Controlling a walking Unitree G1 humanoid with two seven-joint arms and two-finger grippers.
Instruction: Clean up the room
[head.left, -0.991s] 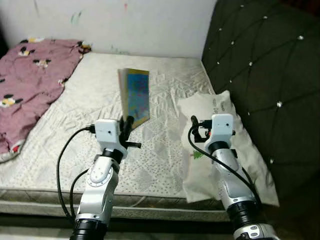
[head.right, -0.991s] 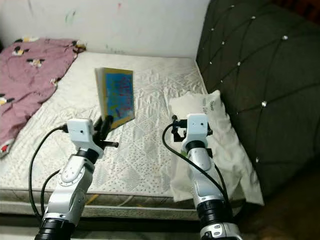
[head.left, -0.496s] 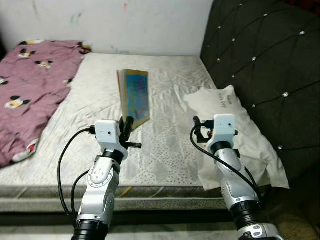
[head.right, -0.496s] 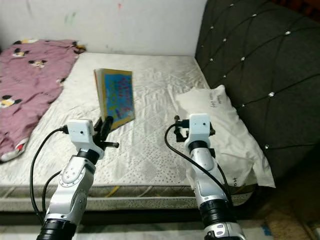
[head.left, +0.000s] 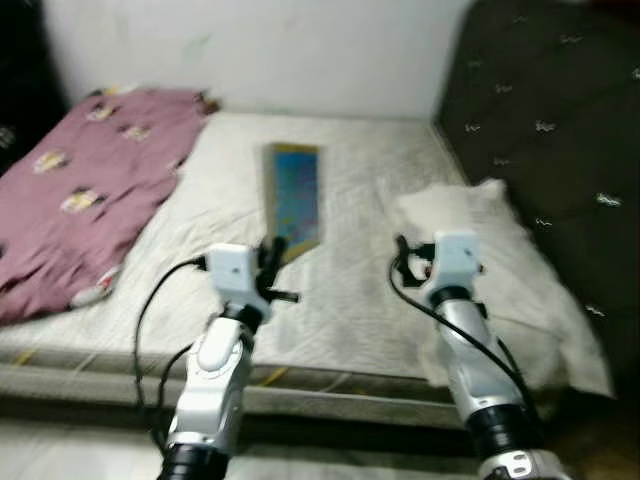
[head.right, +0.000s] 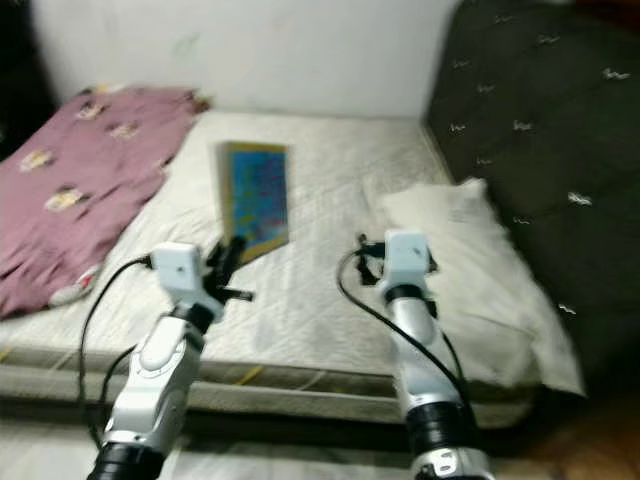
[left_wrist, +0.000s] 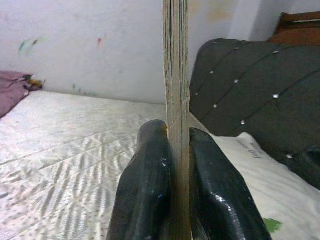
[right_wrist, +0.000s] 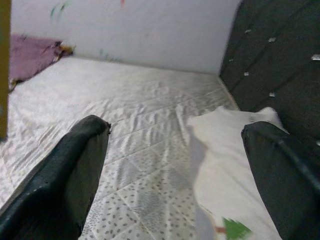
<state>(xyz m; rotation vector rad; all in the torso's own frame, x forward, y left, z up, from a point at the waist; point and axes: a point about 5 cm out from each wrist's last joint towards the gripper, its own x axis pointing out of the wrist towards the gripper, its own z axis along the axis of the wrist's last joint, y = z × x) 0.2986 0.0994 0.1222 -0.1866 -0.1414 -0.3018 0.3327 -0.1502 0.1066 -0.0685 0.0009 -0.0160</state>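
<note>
A thin blue-covered book stands upright above the white mattress, and my left gripper is shut on its lower edge. In the left wrist view the two black fingers clamp the book's page edge. My right gripper is held up at the same height to the right, over the mattress beside a white pillow. In the right wrist view its fingers stand wide open with nothing between them.
A maroon blanket with cartoon prints covers the bed's left side. A dark tufted headboard rises on the right and a white wall runs behind. The mattress front edge is near my arms.
The whole view has shifted and blurred, with more of the bed's front edge and left side showing: the camera has backed off. The book stays clamped in the left gripper.
</note>
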